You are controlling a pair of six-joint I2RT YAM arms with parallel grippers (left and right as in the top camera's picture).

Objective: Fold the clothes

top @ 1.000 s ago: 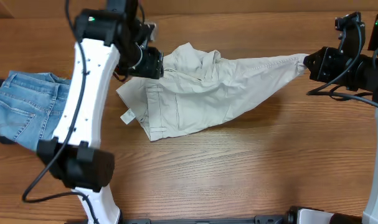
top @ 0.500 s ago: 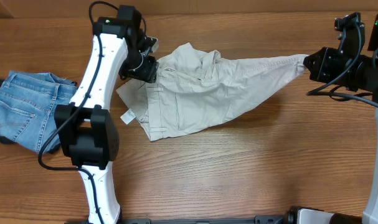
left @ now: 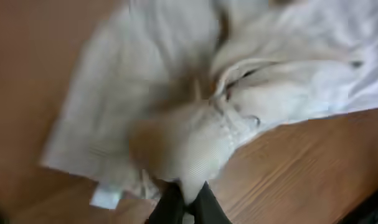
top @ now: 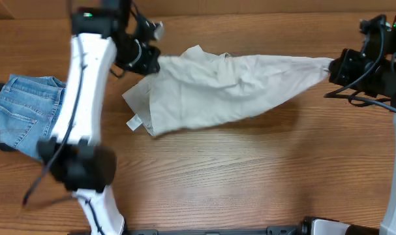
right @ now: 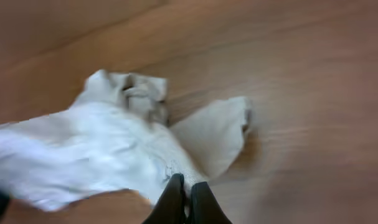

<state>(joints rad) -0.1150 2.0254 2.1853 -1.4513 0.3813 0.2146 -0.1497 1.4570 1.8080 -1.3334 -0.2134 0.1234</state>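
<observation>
The pale beige shorts (top: pixel 217 91) hang stretched across the back of the table between both arms. My left gripper (top: pixel 152 63) is shut on the shorts' left end; in the left wrist view cloth (left: pixel 195 149) bunches up between the black fingers (left: pixel 170 208). At the far right my right gripper (top: pixel 331 67) is shut on the other end, the fabric (right: pixel 114 155) pinched between its fingers (right: pixel 202 205). A white label (top: pixel 133 122) shows at the shorts' lower left corner. The light-blue denim garment (top: pixel 21 114) lies flat at the table's left edge.
The wooden table (top: pixel 250 176) runs under everything. The left arm's white link (top: pixel 87 85) reaches from the front edge up to the shorts, next to the denim. Cables (top: pixel 354 94) hang by the right arm.
My left gripper has closed on the shorts' left end. The cloth has pulled taut and folded over, hiding the pocket side. The right gripper has shifted slightly right.
</observation>
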